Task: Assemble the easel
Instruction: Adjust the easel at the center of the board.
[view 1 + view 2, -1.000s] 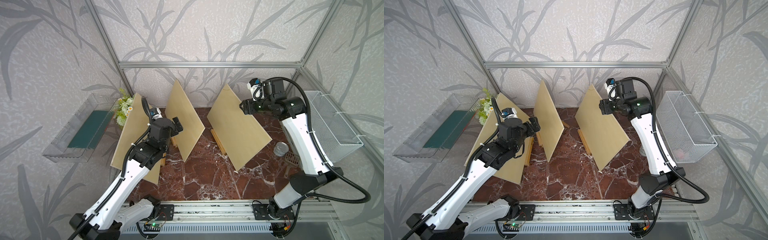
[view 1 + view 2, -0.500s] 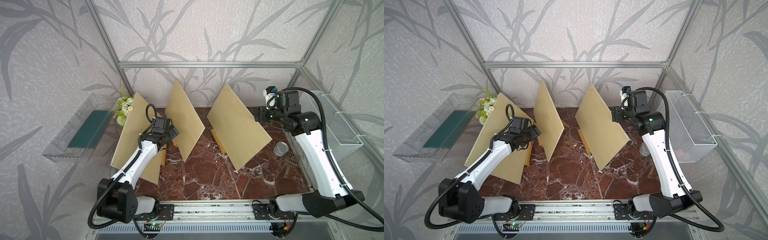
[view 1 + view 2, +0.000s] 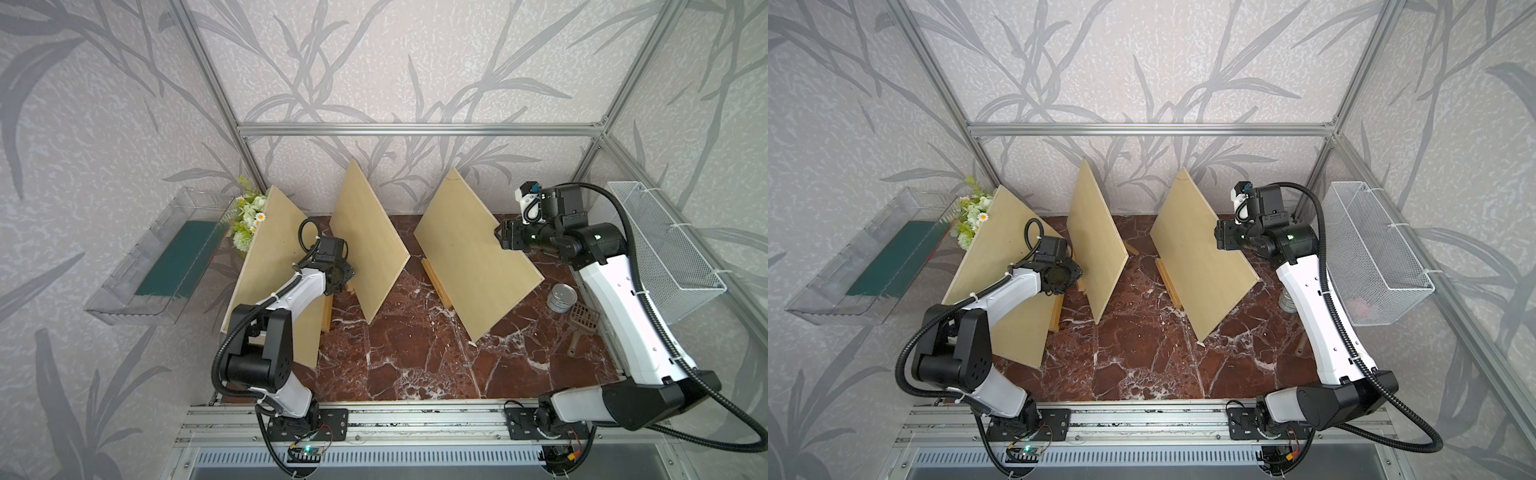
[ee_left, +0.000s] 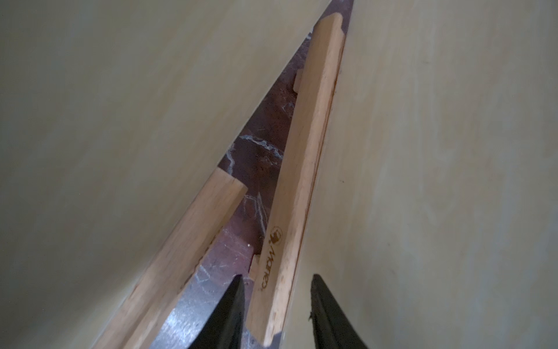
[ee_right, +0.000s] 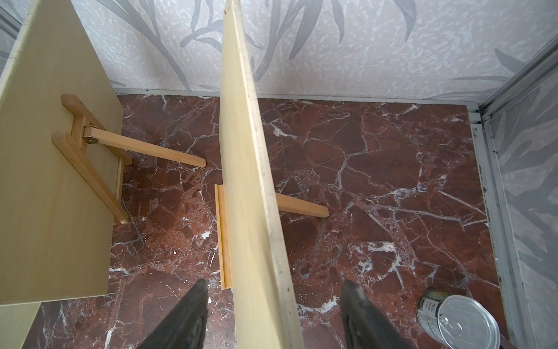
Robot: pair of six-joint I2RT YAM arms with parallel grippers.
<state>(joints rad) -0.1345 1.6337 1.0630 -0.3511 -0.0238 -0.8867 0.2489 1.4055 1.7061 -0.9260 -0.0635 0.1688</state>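
Tabletop (image 3: pixel 415 365): red marble, carrying three pale boards on wooden easels, side by side from left edge to right.

Scoop (image 3: pixel 584 320): brown, by the right edge, handle toward the near edge. Can (image 3: pixel 562 297): upright, just beyond it.

Left board (image 3: pixel 266 257): leans leftward, foot running near to far, strip (image 3: pixel 326 311) at its foot on the right-hand side.

Left gripper (image 4: pixel 277 275): low between left board and middle board (image 3: pixel 365 245). Fingers (image 4: pixel 232 314) part-spread, one on each side of a ledge (image 4: pixel 296 181). One finger is close against it, with a sliver of gap at the other. No firm pinch visible.

Ledge: an easel's front rail, long axis near to far along a board's foot, seemingly the middle board's. Brand mark showing.

Easel (image 5: pixel 145 148): behind middle board, A-frame against the board's back, rear leg pointing toward the right edge, foot on the marble.

Right board (image 3: pixel 469 253): leans rightward on the right ledge (image 3: pixel 436 282).

Right gripper (image 5: pixel 275 280): at that board's raised edge, fingers spread wide on either side, touching neither face.

Flowers (image 3: pixel 249 216): far left corner, behind left board.

Tray (image 3: pixel 124 307): clear, on the left wall. Basket (image 3: pixel 665 257): wire, on the right wall.
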